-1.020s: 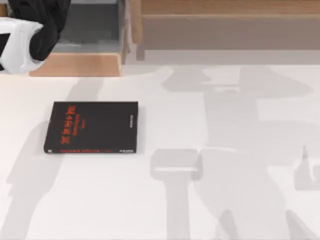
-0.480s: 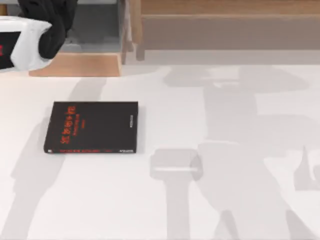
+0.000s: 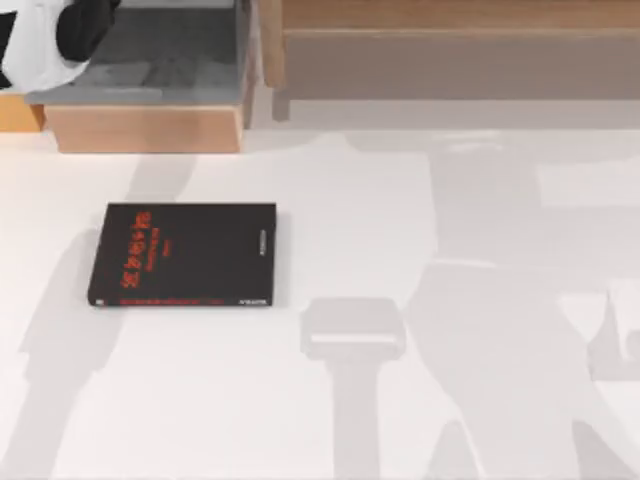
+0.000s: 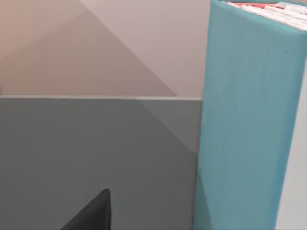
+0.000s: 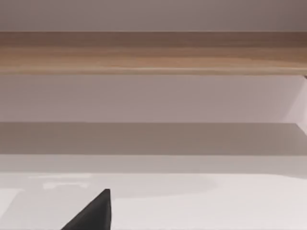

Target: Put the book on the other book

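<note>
- Withdrawn further toward the top view's far left corner since a second ago: left arm (image 3: 40,40), now over the grey-floored wooden box (image 3: 150,70).
- Seen close in the left wrist view: teal book (image 4: 249,124), standing upright beside the grey panel; grip on it cannot be told.
- Lying flat on the table (image 3: 400,420), left of centre: black book (image 3: 185,254), nothing on top.
- Stacking not yet done; carrying across and setting down remain.
- Right arm parked; fingers cannot be told.
</note>
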Tool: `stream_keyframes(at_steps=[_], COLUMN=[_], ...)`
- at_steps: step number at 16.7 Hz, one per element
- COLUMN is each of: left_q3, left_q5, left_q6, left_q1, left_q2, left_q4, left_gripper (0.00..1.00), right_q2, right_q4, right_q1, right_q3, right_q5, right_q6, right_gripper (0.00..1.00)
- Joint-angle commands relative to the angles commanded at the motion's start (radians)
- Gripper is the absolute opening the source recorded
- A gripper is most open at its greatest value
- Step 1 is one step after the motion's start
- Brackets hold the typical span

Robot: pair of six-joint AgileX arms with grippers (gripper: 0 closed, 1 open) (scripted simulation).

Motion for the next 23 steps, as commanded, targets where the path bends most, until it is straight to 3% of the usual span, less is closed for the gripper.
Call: stream_keyframes(at_steps=[9, 22, 23], left_q3=[-0.008, -0.008, -0.008], left_q5=[-0.029, -0.029, -0.029], left_q6=[-0.002, -0.002, -0.002], left_q1=[-0.031, -0.031, -0.031], left_q2=[0.079, 0.079, 0.079], left_q4=[0.086, 0.086, 0.086], left_gripper=[1.0, 0.02, 0.0], right_q2=[0.0, 0.0, 0.0], right_q4=[0.0, 0.0, 0.0], right_q1=[0.0, 0.0, 0.0], right_q3=[0.0, 0.0, 0.0], right_q5=[0.0, 0.0, 0.0], right_q6=[0.0, 0.0, 0.0], right_gripper=[1.0, 1.0, 1.0])
